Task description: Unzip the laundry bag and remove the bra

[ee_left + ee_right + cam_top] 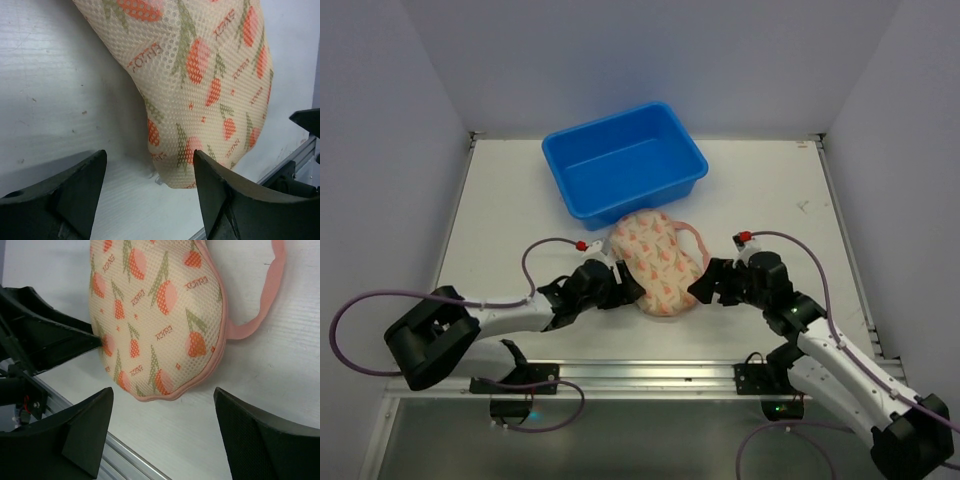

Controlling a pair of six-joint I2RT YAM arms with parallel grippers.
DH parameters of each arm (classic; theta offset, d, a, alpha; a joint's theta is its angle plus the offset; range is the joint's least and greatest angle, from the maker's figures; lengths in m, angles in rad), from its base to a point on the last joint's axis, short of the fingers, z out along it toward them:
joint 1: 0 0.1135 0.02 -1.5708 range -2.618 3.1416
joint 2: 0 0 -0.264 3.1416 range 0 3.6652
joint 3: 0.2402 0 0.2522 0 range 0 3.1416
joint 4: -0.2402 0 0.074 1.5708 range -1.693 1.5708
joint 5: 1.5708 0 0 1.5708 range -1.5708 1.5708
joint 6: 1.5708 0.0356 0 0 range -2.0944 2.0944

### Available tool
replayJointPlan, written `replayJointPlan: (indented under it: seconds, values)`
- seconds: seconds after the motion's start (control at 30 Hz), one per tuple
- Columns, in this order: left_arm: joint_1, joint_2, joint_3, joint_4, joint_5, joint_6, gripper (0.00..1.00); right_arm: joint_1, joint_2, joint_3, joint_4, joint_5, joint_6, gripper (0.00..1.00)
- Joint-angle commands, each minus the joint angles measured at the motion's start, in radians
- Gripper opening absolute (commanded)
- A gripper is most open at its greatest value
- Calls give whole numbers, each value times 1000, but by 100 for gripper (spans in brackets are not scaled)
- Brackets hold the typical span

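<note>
The laundry bag (657,262) is a cream mesh pouch with orange-pink floral print and pink edging. It lies zipped on the white table in front of the blue bin. Its pink loop (694,238) curls at its right side. My left gripper (632,288) is open at the bag's left edge, and the bag's near end (200,100) lies just ahead of its jaws. My right gripper (698,290) is open at the bag's right edge, and the bag (155,320) lies ahead of it. The bra is hidden.
An empty blue bin (623,163) stands behind the bag at the table's back centre. The table's metal front rail (650,372) runs just below both grippers. Grey walls close in on both sides.
</note>
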Motion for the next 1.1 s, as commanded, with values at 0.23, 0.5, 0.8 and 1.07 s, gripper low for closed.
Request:
replayJointPlan:
  seconds: [0.23, 0.5, 0.8, 1.07]
  values:
    - [2, -77, -44, 106, 67, 76, 70, 62, 262, 122, 71, 145, 33, 57]
    - [2, -70, -55, 143, 86, 102, 68, 54, 486, 225, 31, 219, 25, 35]
    - [4, -48, -62, 192, 122, 122, 66, -26, 624, 268, 17, 167, 16, 34]
    - [4, 14, -59, 310, 190, 158, 62, -49, 705, 294, 19, 124, -23, 34]
